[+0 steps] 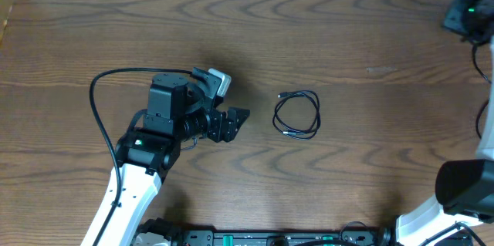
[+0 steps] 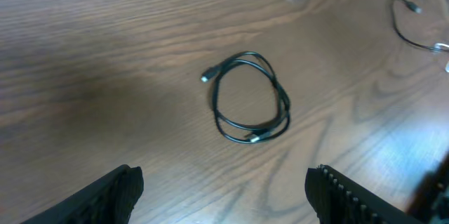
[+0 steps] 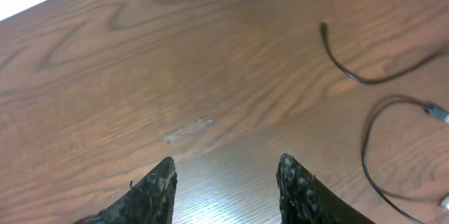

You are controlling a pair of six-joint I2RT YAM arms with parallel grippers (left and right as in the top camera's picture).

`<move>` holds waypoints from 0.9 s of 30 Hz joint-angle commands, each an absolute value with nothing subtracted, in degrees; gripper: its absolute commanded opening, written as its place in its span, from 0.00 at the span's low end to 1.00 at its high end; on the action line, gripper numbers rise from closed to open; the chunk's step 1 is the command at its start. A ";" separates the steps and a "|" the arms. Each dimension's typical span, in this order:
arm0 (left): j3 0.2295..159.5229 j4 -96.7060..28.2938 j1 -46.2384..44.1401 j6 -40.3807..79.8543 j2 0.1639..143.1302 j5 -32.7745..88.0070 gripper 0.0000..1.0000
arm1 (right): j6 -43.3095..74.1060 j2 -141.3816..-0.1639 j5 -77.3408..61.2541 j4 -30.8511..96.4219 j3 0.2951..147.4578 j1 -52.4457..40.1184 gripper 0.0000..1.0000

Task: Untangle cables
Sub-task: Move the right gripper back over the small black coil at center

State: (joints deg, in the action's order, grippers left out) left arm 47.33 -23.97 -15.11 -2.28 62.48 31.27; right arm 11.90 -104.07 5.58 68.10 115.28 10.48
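The left hand (image 1: 235, 119) hovers well above the wooden desk (image 1: 370, 38) with its fingers spread wide and nothing between them. Just beyond it, near the middle of the desk, a thin black cable (image 2: 252, 137) lies alone in a small flat coil, both plug ends showing. The right hand (image 3: 226, 164) is up at the far right corner, fingers apart and empty. Beside it lie two more thin dark cords, one (image 3: 351, 75) curving away and another (image 3: 366, 140) looping toward a small plug.
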 commanded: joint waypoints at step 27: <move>47.03 -28.32 -14.92 3.09 53.80 15.53 0.83 | 5.13 -76.95 1.45 31.35 64.20 -5.23 0.54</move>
